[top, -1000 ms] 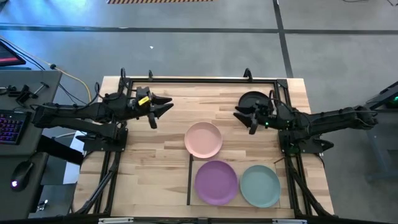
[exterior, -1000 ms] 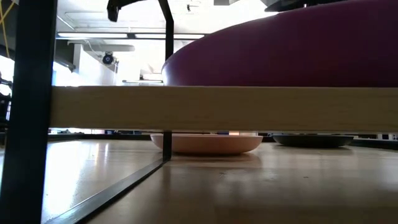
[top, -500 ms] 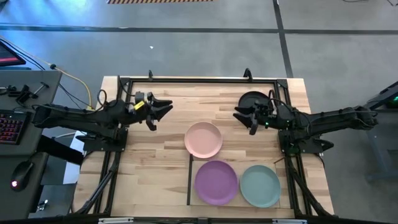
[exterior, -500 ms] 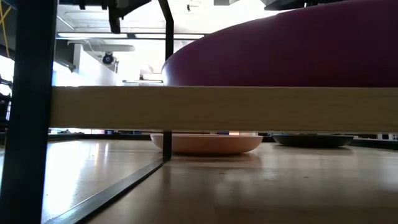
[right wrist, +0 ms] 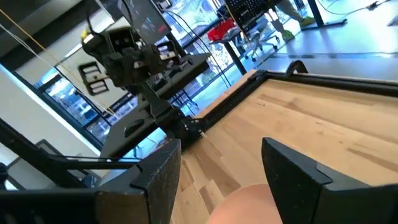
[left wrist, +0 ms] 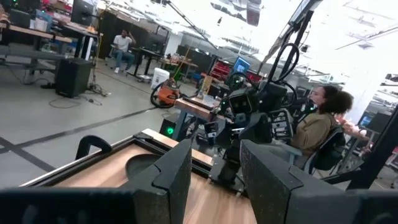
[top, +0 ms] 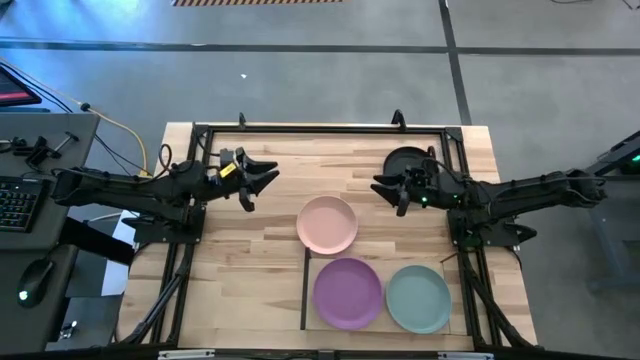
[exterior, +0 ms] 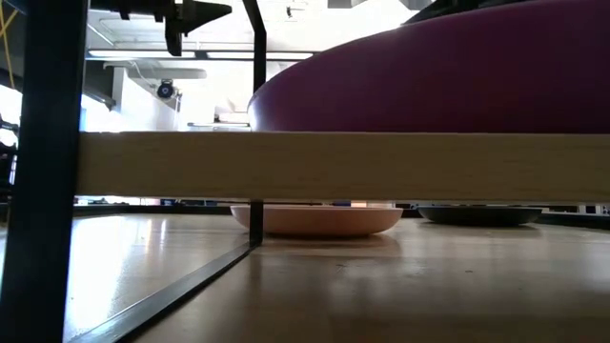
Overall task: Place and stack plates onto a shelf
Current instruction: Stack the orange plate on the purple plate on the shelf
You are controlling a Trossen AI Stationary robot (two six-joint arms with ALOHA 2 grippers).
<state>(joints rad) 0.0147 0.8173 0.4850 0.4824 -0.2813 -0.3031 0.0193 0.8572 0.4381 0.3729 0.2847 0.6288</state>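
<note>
The pink plate (top: 327, 224) lies flat on the tabletop mid-table; its rim (right wrist: 249, 202) shows between my right fingers. The purple plate (top: 347, 292) and the pale blue-green plate (top: 418, 298) rest side by side on the shelf (top: 462, 266) at the near edge. The black plate (top: 404, 159) lies on the table at the far right, partly under my right arm. My left gripper (top: 256, 180) hovers open above the table's far left. My right gripper (top: 389, 190) hovers open between the black and pink plates.
A dark metal frame (top: 320, 128) runs round the table's far and side edges. In the low view the shelf's pale front edge (exterior: 334, 167) fills the middle, with the purple plate (exterior: 457, 76) on top. People sit in the room beyond (left wrist: 317, 124). Bare wood lies left of the pink plate (top: 240, 250).
My left gripper has turned a little at its wrist and dipped slightly over the table's far left. My right gripper has edged slightly toward the table's left. The plates have stayed where they were.
</note>
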